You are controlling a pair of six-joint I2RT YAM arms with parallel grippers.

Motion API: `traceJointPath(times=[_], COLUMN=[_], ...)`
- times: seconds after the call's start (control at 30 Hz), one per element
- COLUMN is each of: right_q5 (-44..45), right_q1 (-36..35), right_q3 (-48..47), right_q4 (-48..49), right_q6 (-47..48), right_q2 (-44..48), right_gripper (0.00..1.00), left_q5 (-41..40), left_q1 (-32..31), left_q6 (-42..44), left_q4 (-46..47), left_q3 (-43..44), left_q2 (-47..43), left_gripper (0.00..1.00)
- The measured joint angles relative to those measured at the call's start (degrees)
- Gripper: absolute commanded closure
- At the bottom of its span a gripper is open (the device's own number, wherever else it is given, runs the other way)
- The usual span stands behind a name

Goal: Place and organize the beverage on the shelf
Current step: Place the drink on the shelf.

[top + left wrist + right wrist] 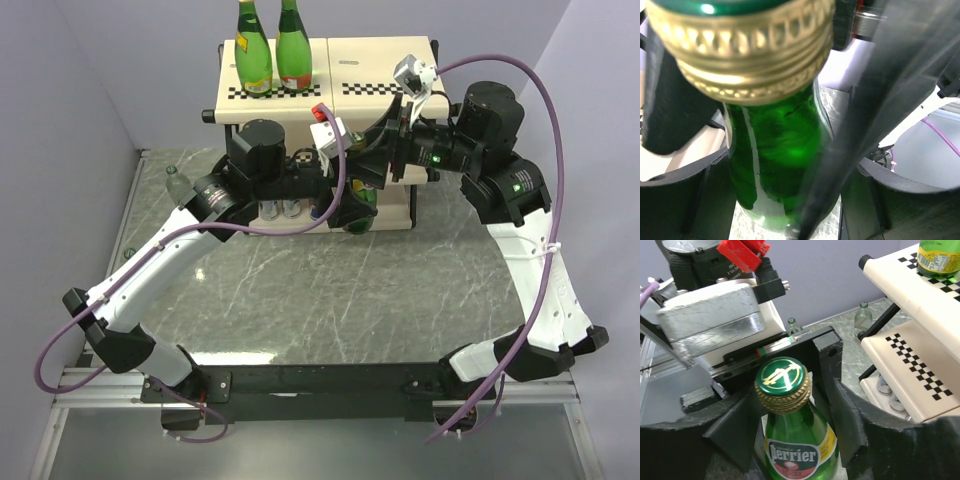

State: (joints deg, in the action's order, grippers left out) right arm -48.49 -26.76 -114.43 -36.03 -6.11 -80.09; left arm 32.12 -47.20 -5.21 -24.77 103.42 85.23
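Note:
A green Perrier bottle (362, 212) (795, 440) with a gold cap stands upright in front of the shelf (380, 75), between both grippers. My left gripper (350, 205) (790, 210) is shut on the bottle (775, 165), which fills the left wrist view. My right gripper (368, 192) (790, 410) reaches in from the right and is closing on the bottle. Its fingers flank the bottle's shoulder, with a gap showing on the right side. Whether the bottle's base rests on the table is hidden.
Two green bottles (253, 50) (293, 45) stand on the shelf's top tier at the left. Cans (280, 208) (887, 385) sit on the bottom tier. A small clear bottle (177, 183) (862, 317) stands on the marble table left of the shelf.

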Motion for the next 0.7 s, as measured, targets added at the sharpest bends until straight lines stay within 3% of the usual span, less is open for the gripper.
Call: traceJointPath(times=[0.07, 0.1, 0.17, 0.2, 0.23, 0.37, 0.47, 0.5, 0.6, 0.7], right_q5=[0.00, -0.02, -0.46, -0.66, -0.72, -0.44, 0.26, 0.24, 0.17, 0.20], right_q1=[-0.04, -0.04, -0.11, -0.11, -0.11, -0.11, 0.17, 0.31, 0.59, 1.14], right_q3=[0.00, 0.00, -0.02, -0.02, -0.07, -1.27, -3.10, -3.80, -6.14, -8.66], right_q4=[0.02, 0.00, 0.20, 0.17, 0.17, -0.74, -2.27, -2.89, -4.37, -5.62], right_q6=[-0.11, -0.24, 0.04, -0.02, 0.00, 0.70, 1.49, 1.53, 1.44, 1.44], right_q2=[-0.20, -0.26, -0.33, -0.33, -0.33, -0.48, -0.55, -0.63, -1.07, -1.73], right_gripper=[0.49, 0.61, 0.77, 0.94, 1.00, 1.00, 1.00, 1.00, 1.00, 1.00], left_q5=[0.00, 0.00, 0.02, -0.07, -0.15, -0.26, -0.68, -0.76, -1.36, -2.08], left_q1=[0.00, 0.00, 0.02, 0.02, 0.02, 0.00, -0.15, -0.20, -0.26, -0.26], left_q6=[0.04, 0.04, 0.02, 0.09, 0.09, 0.04, -0.15, -0.31, -1.09, -1.86], left_q4=[0.00, 0.00, -0.24, -0.35, -0.33, 0.52, 4.20, 5.42, 9.97, 13.49], left_q3=[0.00, 0.00, 0.00, 0.00, 0.00, -0.02, -2.49, -3.56, -7.28, -9.51], left_q2=[0.00, 0.00, 0.00, 0.00, 0.00, -0.02, -1.36, -2.03, -4.59, -6.08], left_gripper=[1.00, 1.00, 1.00, 1.00, 1.00, 0.98, 0.77, 0.62, 0.35, 0.20])
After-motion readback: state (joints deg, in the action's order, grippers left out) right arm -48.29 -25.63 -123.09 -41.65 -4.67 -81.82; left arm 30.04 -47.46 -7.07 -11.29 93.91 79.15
